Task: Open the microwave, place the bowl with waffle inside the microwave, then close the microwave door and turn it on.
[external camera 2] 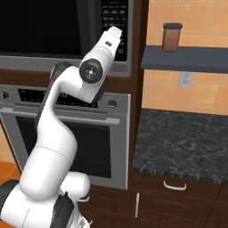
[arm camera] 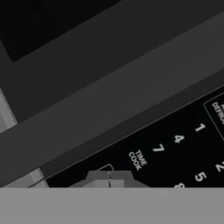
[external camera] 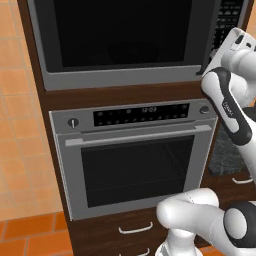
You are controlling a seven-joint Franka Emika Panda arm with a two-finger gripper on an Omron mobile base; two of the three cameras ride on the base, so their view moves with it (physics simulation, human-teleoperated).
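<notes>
The microwave [external camera: 120,45] is built in above the silver oven [external camera: 135,160], its wide dark door [external camera: 120,35] shut and facing the robot, long axis horizontal. On its black keypad [arm camera: 183,144], at the right, white print reads "TIME COOK", "DEFROS" and digits 1, 4, 7, 5. The tool [arm camera: 109,179] is fully closed, holding nothing, tips at the keypad.

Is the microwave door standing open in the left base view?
No, the microwave door lies flat and shut against the front of the microwave, with no cavity showing.
</notes>
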